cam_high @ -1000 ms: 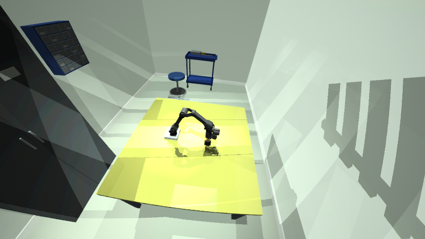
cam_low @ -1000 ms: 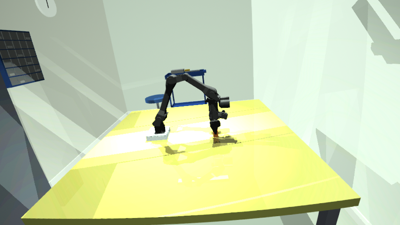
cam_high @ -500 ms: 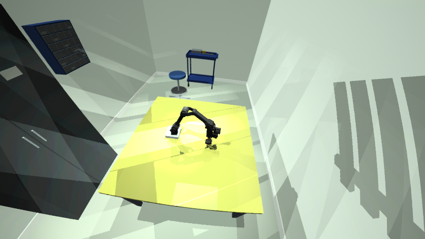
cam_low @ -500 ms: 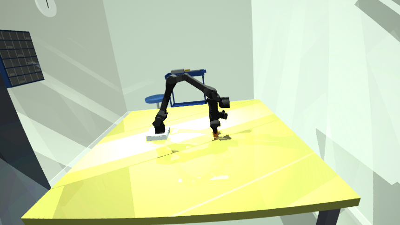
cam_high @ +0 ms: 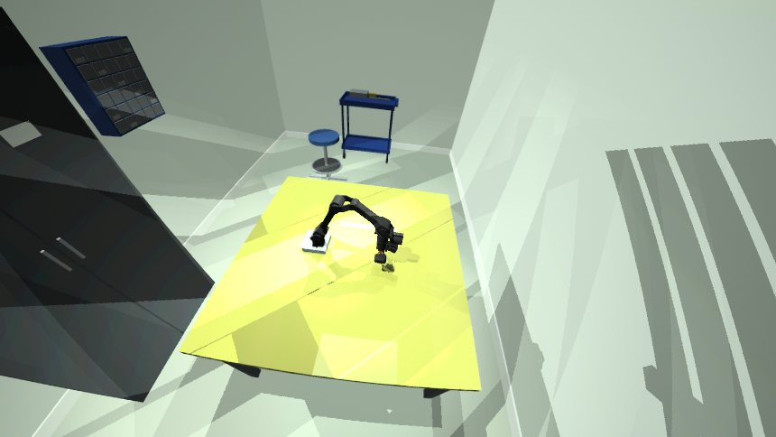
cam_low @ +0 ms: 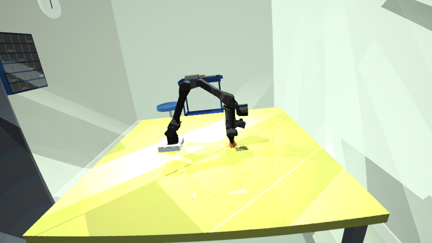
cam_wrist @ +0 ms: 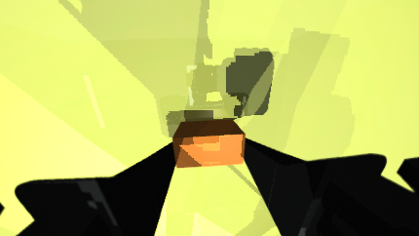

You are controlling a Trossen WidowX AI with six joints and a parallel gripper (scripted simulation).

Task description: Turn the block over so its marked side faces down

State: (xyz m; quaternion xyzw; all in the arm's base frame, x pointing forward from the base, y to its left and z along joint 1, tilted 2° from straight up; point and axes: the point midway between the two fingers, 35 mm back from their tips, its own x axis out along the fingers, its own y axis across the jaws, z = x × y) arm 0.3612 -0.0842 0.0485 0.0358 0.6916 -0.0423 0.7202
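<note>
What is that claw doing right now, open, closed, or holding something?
Gripper: closed on the orange block, one finger pressed against each side, just above the yellow table.

The yellow table (cam_low: 272,193) looks glossy — it mirrors light; the orange block (cam_wrist: 209,148) seems smooth, the black gripper (cam_wrist: 209,161) matt.

Block (cam_wrist: 209,146): small orange box, taller than wide, sitting low on the yellow table (cam_low: 272,193) near its middle, pinched on left and right sides between the two black fingers. Top face is brighter orange with a faint paler patch; one side darker brown. Looks level, not tilted. Marked side: can't tell which.
</note>
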